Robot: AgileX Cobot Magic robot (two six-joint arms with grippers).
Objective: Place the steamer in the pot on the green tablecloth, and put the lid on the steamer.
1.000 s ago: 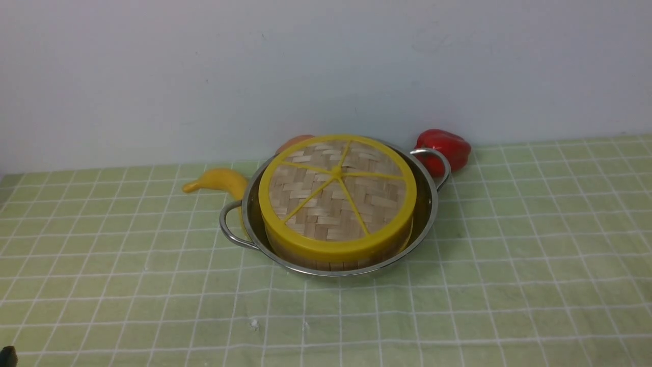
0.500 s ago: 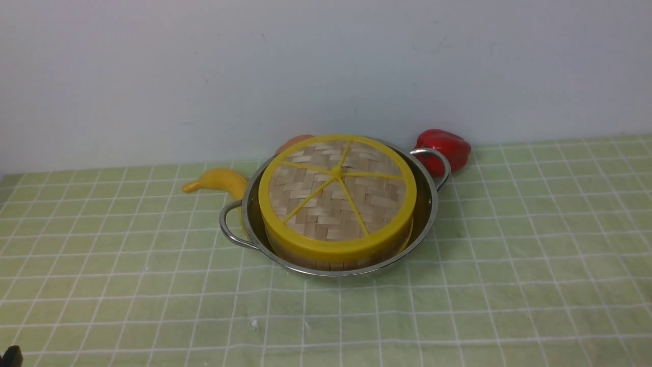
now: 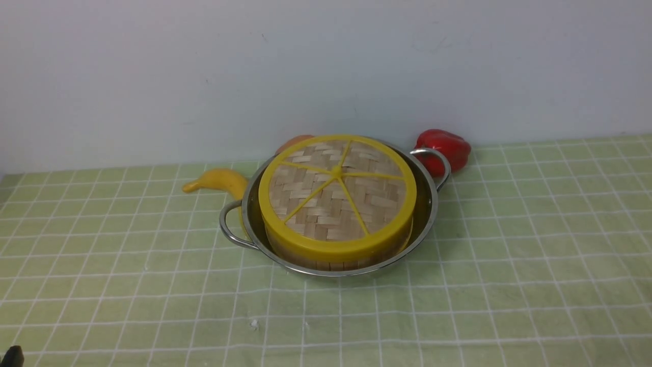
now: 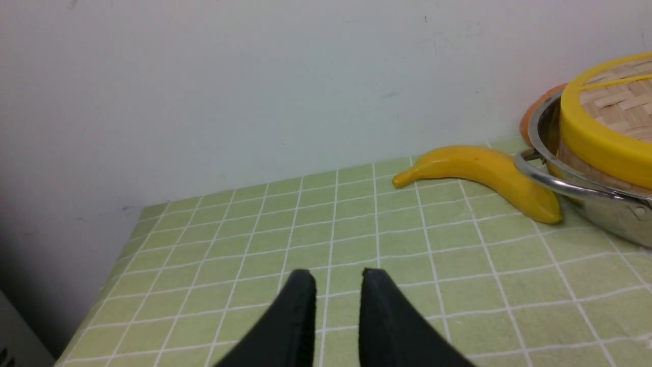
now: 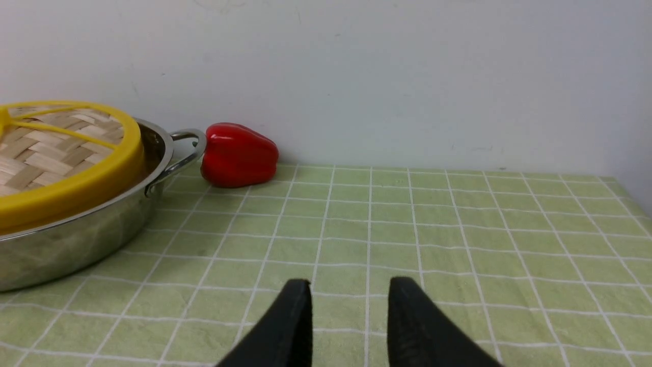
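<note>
A wide, shiny steel pot (image 3: 428,214) with two loop handles sits on the green tablecloth (image 3: 509,265) that covers the bench, near the pale back wall. Inside the pot stands the steamer (image 3: 326,264), only a strip of its slatted bamboo wall showing, and the lid (image 3: 336,196), a woven disc with a thick yellow rim and yellow spokes, rests on top of it and looks level and centred. A banana (image 3: 216,181) lies touching the pot's left side, a red pepper (image 3: 444,148) sits just behind the right handle, and something orange (image 3: 293,142) peeks out behind the pot. Both arms are drawn back, well apart from the pot. The left pincer (image 4: 333,278) stands narrowly parted and holds nothing; the right pincer (image 5: 350,288) is parted a little wider, also empty. The task looks complete. What could still go wrong is slight: an arm swinging forward could clip a loop handle or the lid's rim and slide the lid askew, or drag the cloth and shift the pot.
</note>
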